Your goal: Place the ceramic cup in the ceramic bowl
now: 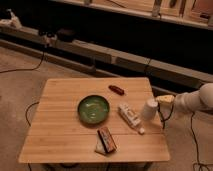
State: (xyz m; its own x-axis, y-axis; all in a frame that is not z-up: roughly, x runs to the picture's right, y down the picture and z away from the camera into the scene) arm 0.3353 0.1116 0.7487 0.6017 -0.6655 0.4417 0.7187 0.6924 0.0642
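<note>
The ceramic cup (pixel 150 109) is small, white and tapered. It stands near the right edge of the wooden table (pixel 65 130). The ceramic bowl (pixel 93 109) is round, green-glazed and empty, and sits at the table's middle, to the left of the cup. My gripper (pixel 163 100) comes in from the right on a white arm (pixel 192 102) and is right beside the cup's upper right side. I cannot tell whether it touches the cup.
A long white printed tube (pixel 131 118) lies between bowl and cup. A small red item (pixel 116 89) lies at the back of the table. A dark snack packet (pixel 105 139) lies near the front edge. Cables run over the floor around the table.
</note>
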